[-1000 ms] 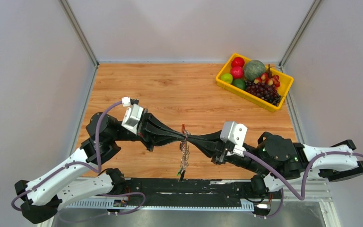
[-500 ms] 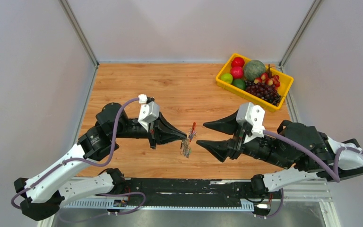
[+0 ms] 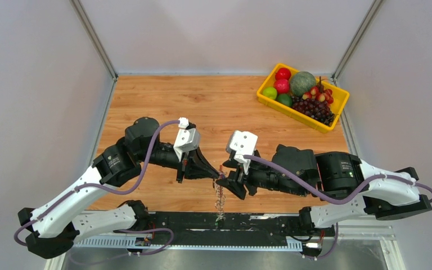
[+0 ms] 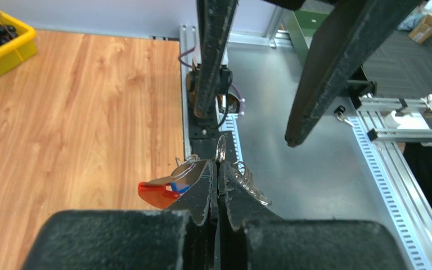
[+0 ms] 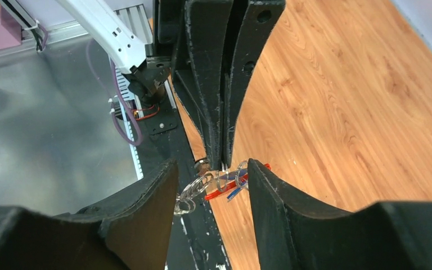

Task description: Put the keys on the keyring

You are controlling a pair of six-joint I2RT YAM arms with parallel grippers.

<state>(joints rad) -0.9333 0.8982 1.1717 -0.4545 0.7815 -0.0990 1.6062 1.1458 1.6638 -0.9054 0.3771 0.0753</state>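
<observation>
Pinching left fingers (image 4: 210,188): the black pair on the left arm is pressed fully together on the keyring (image 4: 156,193), a grey strip with a bright red curved plastic part. This holds it up off the table and steady for the other arm.
Right fingers (image 5: 273,205): the black pair on the right arm stands about half apart, one finger on each side of the keyring. They hold nothing, and I cannot tell whether either one touches it.
Keyring position: in the air between the two arms, over the near edge of the light wooden table (image 3: 202,107), with the red part sticking out sideways from the left fingers.
Chain of silver wire rings (image 3: 220,197): hangs straight down from the grip, showing that only the top is held.
Keys (image 3: 219,215): small coloured-headed pieces at the low end of that chain, too small to tell apart or to see how they are attached.
Facing pose: the arms meet tip to tip, probably so one can brace the ring while the other works on it.
Step in hand: seemingly the right fingers lining up to close on the ring or a loop.
Risk: a poor closing could twist the ring out of the thin pinch.
</observation>
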